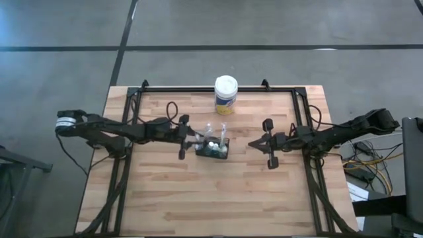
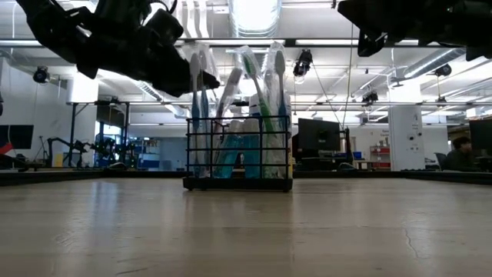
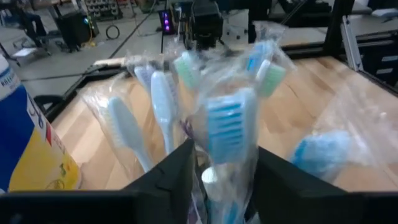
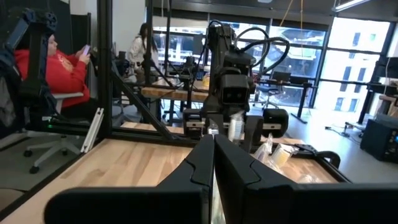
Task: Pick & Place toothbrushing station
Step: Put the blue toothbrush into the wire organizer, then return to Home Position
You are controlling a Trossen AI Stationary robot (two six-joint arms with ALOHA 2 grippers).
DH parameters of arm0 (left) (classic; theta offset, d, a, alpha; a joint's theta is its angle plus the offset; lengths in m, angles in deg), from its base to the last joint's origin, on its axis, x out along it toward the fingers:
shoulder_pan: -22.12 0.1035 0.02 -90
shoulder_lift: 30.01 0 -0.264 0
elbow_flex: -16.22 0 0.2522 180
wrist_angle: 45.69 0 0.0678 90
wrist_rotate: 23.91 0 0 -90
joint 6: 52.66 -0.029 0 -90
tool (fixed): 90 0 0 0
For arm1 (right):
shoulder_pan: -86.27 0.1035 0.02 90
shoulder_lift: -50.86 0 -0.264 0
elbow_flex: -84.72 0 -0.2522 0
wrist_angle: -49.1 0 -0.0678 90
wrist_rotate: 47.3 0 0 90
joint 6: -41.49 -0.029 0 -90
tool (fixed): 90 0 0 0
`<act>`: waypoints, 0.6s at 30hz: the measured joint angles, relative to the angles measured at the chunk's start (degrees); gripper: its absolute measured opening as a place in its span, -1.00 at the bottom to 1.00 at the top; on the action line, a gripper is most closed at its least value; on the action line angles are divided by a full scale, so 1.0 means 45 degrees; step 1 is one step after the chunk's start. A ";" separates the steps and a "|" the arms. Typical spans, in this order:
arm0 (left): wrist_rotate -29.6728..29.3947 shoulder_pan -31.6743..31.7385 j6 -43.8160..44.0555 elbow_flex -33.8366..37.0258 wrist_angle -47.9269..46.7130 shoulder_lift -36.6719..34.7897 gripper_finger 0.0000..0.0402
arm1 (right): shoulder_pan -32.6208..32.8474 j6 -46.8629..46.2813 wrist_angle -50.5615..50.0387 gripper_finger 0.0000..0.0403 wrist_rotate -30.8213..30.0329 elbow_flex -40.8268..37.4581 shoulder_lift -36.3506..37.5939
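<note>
The toothbrushing station, a black wire-mesh caddy (image 1: 213, 148), stands with its base on the wooden table near the middle (image 2: 238, 158). Plastic-wrapped blue (image 3: 227, 127), white (image 3: 163, 102) and green (image 3: 186, 68) toothbrushes stick up out of it. My left gripper (image 1: 192, 140) is at the caddy's left side, level with the brush heads (image 2: 188, 73). Its fingers are apart, with the wrapped blue brush between them (image 3: 224, 177). My right gripper (image 1: 252, 143) hovers shut to the right of the caddy, above the table (image 4: 213, 155). My left gripper comes in nearly level from the table's left. One finger (image 3: 180, 171) stands on each side of the blue toothbrush's wrapped neck (image 3: 225, 163), just below its head. I cannot tell whether the fingers touch the plastic wrap. The brush stands upright in the caddy.
A white-lidded canister with a yellow label (image 1: 225, 94) stands behind the caddy near the table's far edge and looms close beside my left gripper (image 3: 25, 143). Black frame rails (image 1: 132, 106) run along the table's sides. A seated person in red (image 4: 56, 68) shows beyond the table.
</note>
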 joint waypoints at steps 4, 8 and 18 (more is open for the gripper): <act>-0.0008 0.0005 -0.0077 0.0000 -0.0073 0.0012 -0.10 | 0.0004 0.0042 0.0001 -0.96 0.0004 0.0000 0.0000; -0.0394 0.0005 -0.0254 -0.0023 -0.0091 -0.0334 0.08 | 0.0004 0.0025 0.0000 -0.96 0.0004 0.0000 0.0000; -0.0398 0.0005 -0.0512 -0.0019 -0.1320 -0.2215 0.26 | 0.0010 -0.0022 -0.0015 -0.96 0.0003 0.0000 0.0000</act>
